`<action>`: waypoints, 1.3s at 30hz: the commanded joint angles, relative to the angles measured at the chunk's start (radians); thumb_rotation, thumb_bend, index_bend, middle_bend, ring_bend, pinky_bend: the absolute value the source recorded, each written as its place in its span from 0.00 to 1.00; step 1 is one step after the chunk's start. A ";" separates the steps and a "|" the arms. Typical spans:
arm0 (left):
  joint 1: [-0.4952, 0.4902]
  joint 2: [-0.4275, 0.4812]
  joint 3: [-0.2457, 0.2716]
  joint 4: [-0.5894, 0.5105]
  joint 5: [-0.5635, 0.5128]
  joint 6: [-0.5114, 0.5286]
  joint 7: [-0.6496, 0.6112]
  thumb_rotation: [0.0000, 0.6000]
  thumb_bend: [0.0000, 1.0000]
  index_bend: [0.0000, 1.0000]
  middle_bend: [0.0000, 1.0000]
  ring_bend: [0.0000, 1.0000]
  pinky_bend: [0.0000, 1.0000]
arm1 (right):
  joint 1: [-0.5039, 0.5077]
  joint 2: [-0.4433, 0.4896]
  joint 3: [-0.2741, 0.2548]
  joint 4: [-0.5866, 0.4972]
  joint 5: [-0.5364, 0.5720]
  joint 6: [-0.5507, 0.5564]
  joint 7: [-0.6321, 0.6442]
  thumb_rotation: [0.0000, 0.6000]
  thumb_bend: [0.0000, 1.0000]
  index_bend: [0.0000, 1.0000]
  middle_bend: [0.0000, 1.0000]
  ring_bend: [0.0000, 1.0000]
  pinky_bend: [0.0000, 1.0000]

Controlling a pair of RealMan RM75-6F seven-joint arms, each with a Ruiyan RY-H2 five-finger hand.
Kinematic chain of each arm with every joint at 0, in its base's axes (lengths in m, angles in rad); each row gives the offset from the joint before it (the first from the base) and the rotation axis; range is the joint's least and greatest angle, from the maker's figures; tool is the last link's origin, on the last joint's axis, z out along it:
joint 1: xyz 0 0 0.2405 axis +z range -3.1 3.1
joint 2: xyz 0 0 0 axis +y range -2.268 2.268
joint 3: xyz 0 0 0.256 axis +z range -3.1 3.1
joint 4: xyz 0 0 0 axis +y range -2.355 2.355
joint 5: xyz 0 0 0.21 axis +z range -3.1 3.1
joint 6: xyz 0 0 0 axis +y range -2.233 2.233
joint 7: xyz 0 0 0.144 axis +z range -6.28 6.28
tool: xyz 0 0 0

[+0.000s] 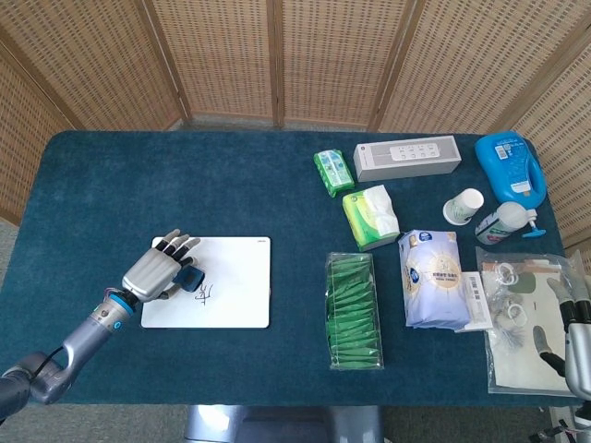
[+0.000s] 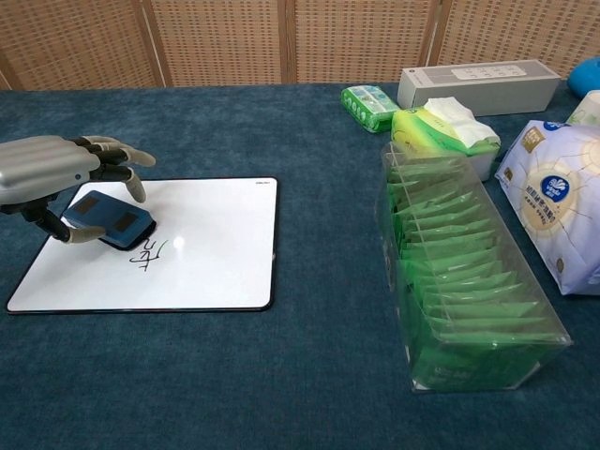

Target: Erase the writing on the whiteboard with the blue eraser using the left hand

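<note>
The table [image 1: 138, 175] is lying under a dark teal cloth and carrying everything. On its near left part the whiteboard [image 1: 231, 295] is lying flat, with a small dark scribble of writing [image 2: 150, 255] showing on its left half. To the right of the board, a clear box of green packets [image 1: 352, 309] is sitting lengthwise, and beside that a white and blue tissue pack [image 1: 432, 279] is lying.

The left hand [image 1: 159, 273] is reaching in from the near left corner and hovering over the board's left edge. It is gripping the blue eraser [image 2: 109, 218], with the thumb pressing against the eraser's near side and the other fingers [image 2: 120, 159] arching over its top. The eraser is sitting on the board just left of and above the writing, at or touching its upper edge.

The right hand [image 1: 574, 337] is showing only partly at the lower right corner of the head view, over a clear plastic bag [image 1: 517, 323]; its fingers are extended and open, not curled.
</note>
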 commanded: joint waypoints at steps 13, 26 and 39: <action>0.017 0.034 0.004 -0.025 -0.014 0.033 -0.050 1.00 0.31 0.26 0.00 0.00 0.00 | 0.003 -0.002 0.000 -0.005 -0.004 -0.006 -0.008 1.00 0.35 0.16 0.09 0.00 0.06; 0.008 0.019 0.003 -0.005 -0.029 0.008 -0.047 1.00 0.31 0.26 0.00 0.00 0.00 | -0.001 -0.002 0.000 -0.008 -0.001 -0.004 -0.013 1.00 0.35 0.16 0.09 0.00 0.06; -0.016 -0.015 -0.004 0.039 -0.037 -0.022 -0.075 1.00 0.31 0.30 0.00 0.00 0.00 | -0.001 -0.002 0.002 -0.012 0.003 -0.005 -0.022 1.00 0.35 0.16 0.09 0.00 0.06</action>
